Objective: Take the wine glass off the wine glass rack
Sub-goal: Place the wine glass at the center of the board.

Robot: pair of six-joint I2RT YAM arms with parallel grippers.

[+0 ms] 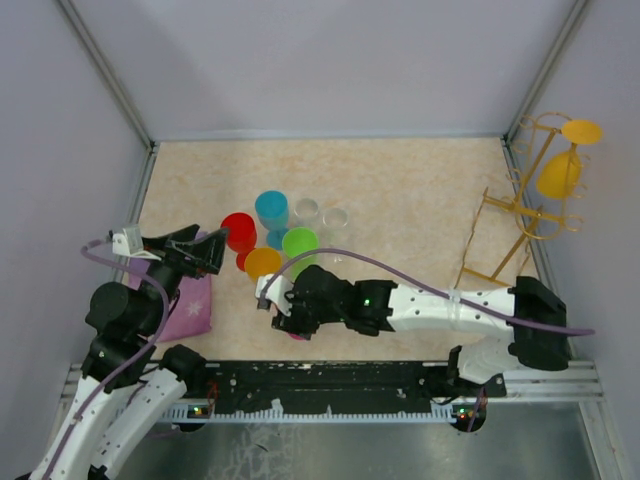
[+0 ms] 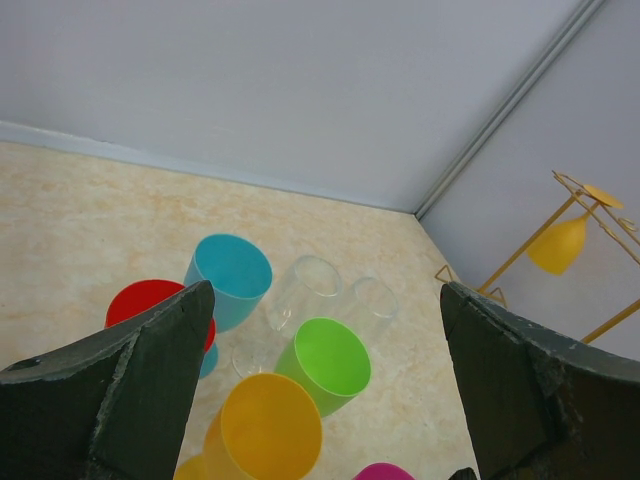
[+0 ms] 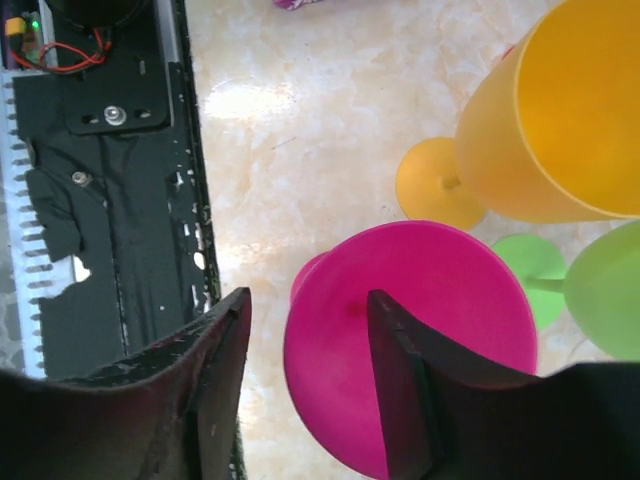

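The gold wire wine glass rack [image 1: 520, 215] stands at the far right, with a yellow wine glass [image 1: 560, 172] hanging upside down from it; both also show in the left wrist view, the rack [image 2: 590, 215] and the glass [image 2: 558, 245]. A pink wine glass [image 3: 420, 330] stands upright on the table near the front. My right gripper [image 3: 308, 296] is open over its rim, one finger inside the bowl and the other outside, with a gap to the wall. In the top view this gripper [image 1: 285, 310] hides most of the pink glass. My left gripper [image 1: 205, 250] is open and holds nothing.
Upright glasses cluster mid-table: red [image 1: 238, 230], blue [image 1: 271, 210], green [image 1: 299, 243], orange [image 1: 263, 262] and two clear ones [image 1: 307, 211]. A purple cloth [image 1: 185, 305] lies under the left arm. Grey walls enclose the table.
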